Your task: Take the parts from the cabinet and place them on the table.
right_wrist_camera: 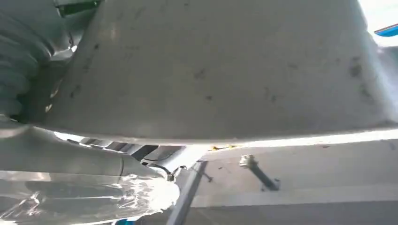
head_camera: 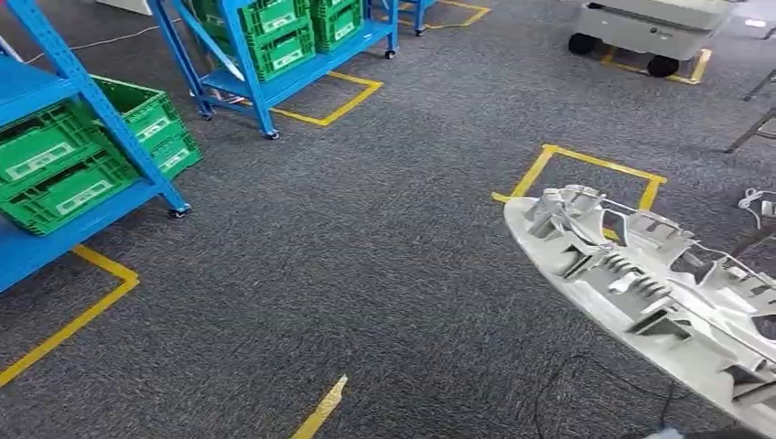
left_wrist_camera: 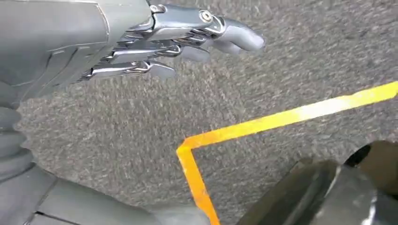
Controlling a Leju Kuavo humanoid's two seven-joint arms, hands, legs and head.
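**Grey part carried over the carpet, left hand free**

Head view: we see a large pale grey part point(head_camera: 659, 288), ribbed and full of open cells on its upper face, slanting in from the lower right over the dark grey carpet point(head_camera: 384, 256). Its far tip lies in front of a yellow tape corner point(head_camera: 586, 165) on the floor. At left stands a blue rack point(head_camera: 101, 119) on castors, loaded with green crates point(head_camera: 55, 169); a second blue rack point(head_camera: 274, 82) with more green crates stands farther back. A white wheeled cart point(head_camera: 654, 27) sits at the top right. More yellow tape lines cross the floor near the first rack.

Left wrist view: our left hand point(left_wrist_camera: 159, 42) hangs over the carpet, fingers point(left_wrist_camera: 234, 37) stretched out, close together, holding nothing. A yellow tape line point(left_wrist_camera: 281, 119) bends at a corner below it.

Right wrist view: the smooth grey underside of the part point(right_wrist_camera: 225, 70) sits very close to the camera. Part of our right hand point(right_wrist_camera: 84, 164) shows just beneath it, pale and glossy. We cannot tell how its fingers lie or whether they grip the part.
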